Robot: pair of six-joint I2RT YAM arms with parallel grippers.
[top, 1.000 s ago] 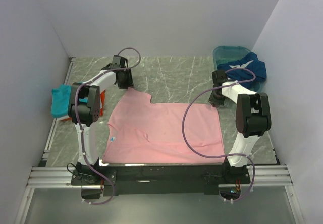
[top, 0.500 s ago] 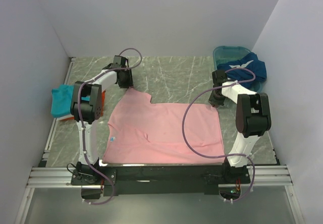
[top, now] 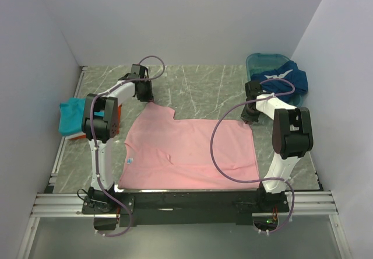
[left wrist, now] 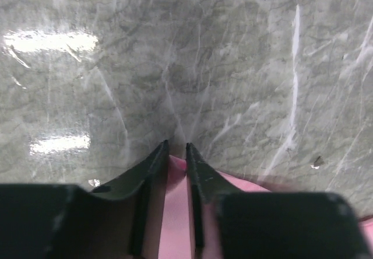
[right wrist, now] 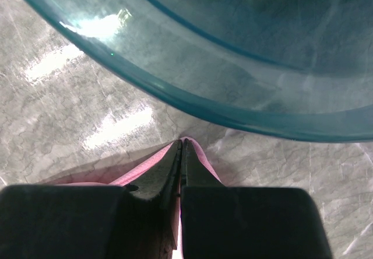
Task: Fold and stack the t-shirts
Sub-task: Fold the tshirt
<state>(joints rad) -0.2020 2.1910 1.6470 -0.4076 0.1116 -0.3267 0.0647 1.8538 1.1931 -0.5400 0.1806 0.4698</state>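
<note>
Pink t-shirt (top: 192, 148) lies spread on the surface (top: 198, 84), one corner in the left gripper (left wrist: 175, 149), narrowed on cloth, another in the right gripper (right wrist: 180, 144), clamped tight just before the teal basin (right wrist: 233, 66).

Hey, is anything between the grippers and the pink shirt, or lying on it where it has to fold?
Nothing visible. The left gripper and right gripper each pinch a far corner of the pink shirt, and its top lies bare. The basin sits just beyond the right gripper, off the shirt.
</note>
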